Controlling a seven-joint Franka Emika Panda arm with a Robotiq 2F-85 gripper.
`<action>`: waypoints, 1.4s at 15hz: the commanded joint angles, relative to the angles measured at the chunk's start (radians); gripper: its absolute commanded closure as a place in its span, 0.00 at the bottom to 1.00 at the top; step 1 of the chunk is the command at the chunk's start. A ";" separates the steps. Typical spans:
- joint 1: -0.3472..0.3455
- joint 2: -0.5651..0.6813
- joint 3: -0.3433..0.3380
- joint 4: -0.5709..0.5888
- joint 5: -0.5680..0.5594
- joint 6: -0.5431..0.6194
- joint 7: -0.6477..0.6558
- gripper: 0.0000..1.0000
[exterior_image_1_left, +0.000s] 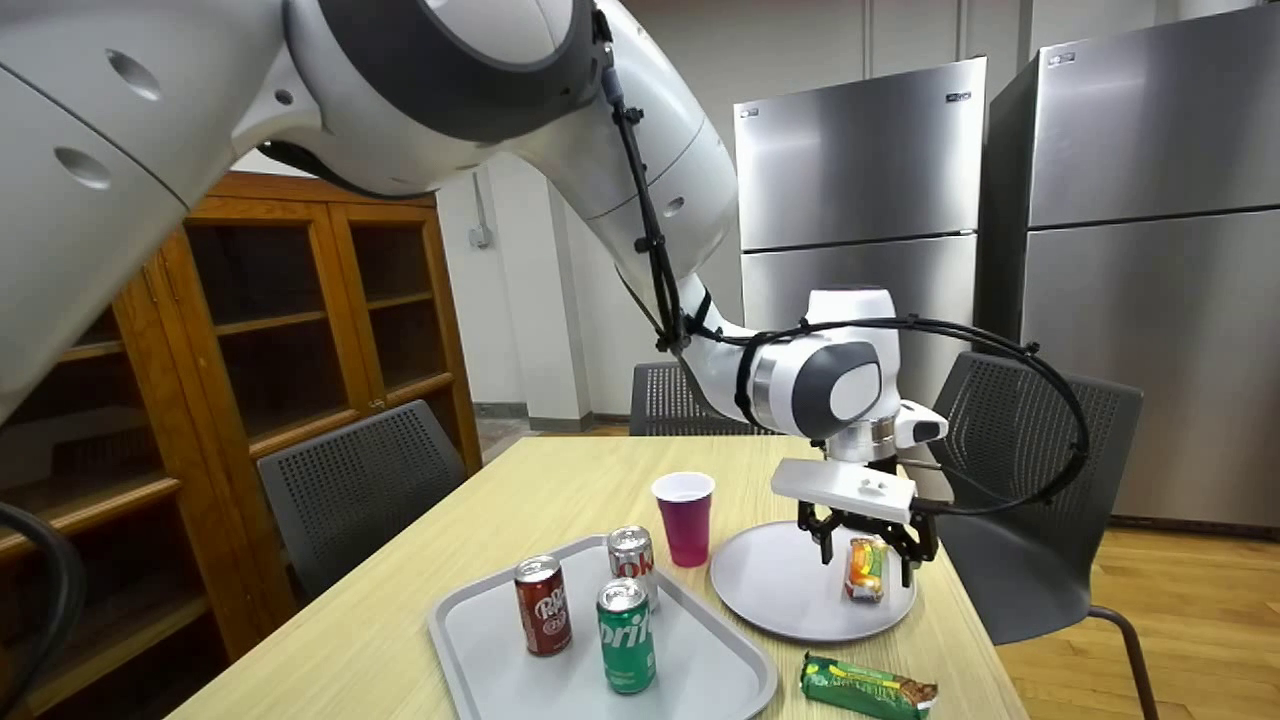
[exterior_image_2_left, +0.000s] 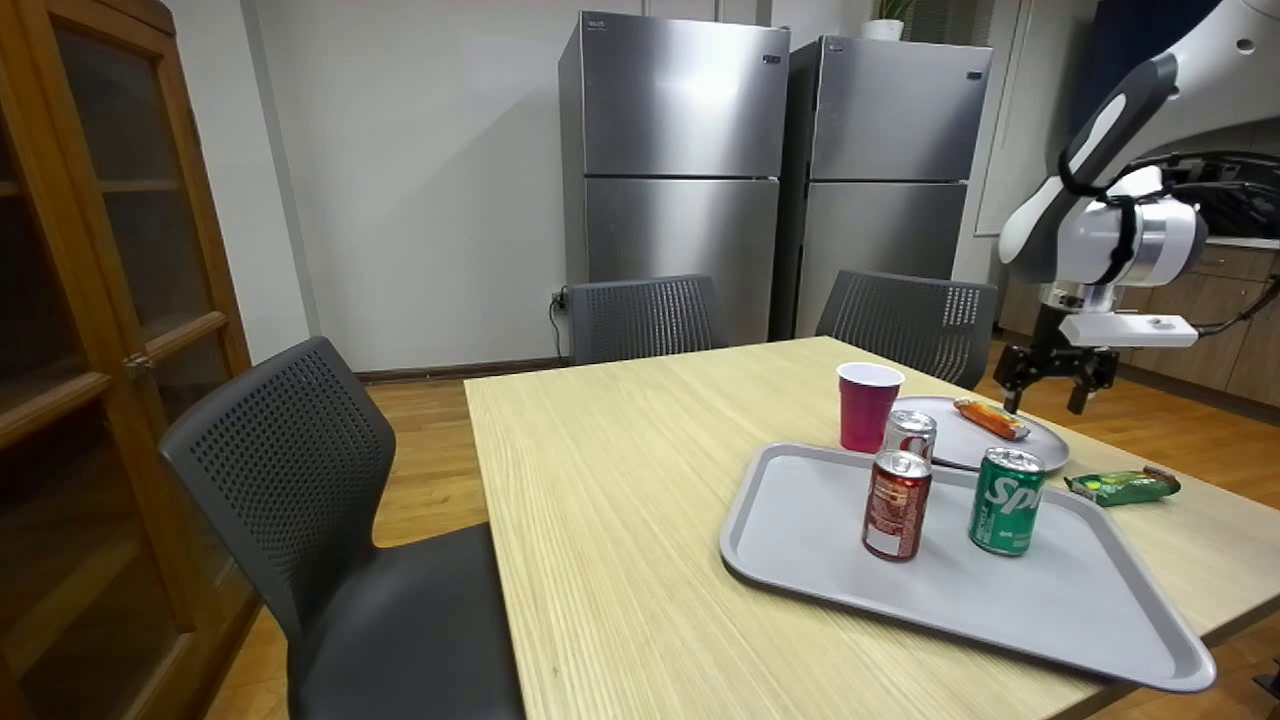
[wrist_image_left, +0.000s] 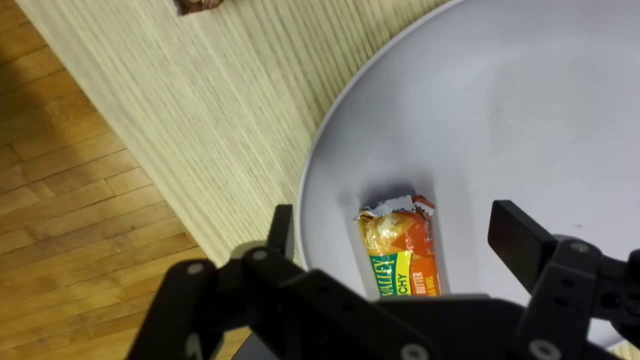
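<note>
My gripper (wrist_image_left: 395, 220) is open, with a wide gap between its fingers (wrist_image_left: 517, 240). Below that gap, in the wrist view, lies an orange-and-yellow wrapped snack bar (wrist_image_left: 400, 245); its lower end is hidden behind the gripper body. The bar rests on a round grey plate (wrist_image_left: 475, 120), near the rim. Nothing is held. In an exterior view the gripper (exterior_image_1_left: 867, 562) hangs over the plate (exterior_image_1_left: 770, 590), with the bar (exterior_image_1_left: 866, 568) seen between and behind the fingers. A green-wrapped bar (exterior_image_1_left: 868, 686) lies on the table beside the plate.
A grey tray (exterior_image_2_left: 800, 540) carries a dark red can (exterior_image_2_left: 897, 505), a green can (exterior_image_2_left: 1007, 500) and a silver can (exterior_image_1_left: 632, 556). Between tray and plate stands a magenta cup (exterior_image_1_left: 686, 525). Chairs (exterior_image_1_left: 365, 490) surround the wooden table (exterior_image_2_left: 620, 500). The plate lies close to a table edge.
</note>
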 joint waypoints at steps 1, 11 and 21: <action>-0.054 0.051 0.056 0.096 0.008 -0.045 -0.121 0.00; -0.066 0.163 0.096 0.250 0.013 -0.094 -0.168 0.00; -0.066 0.262 0.112 0.391 0.016 -0.142 -0.157 0.00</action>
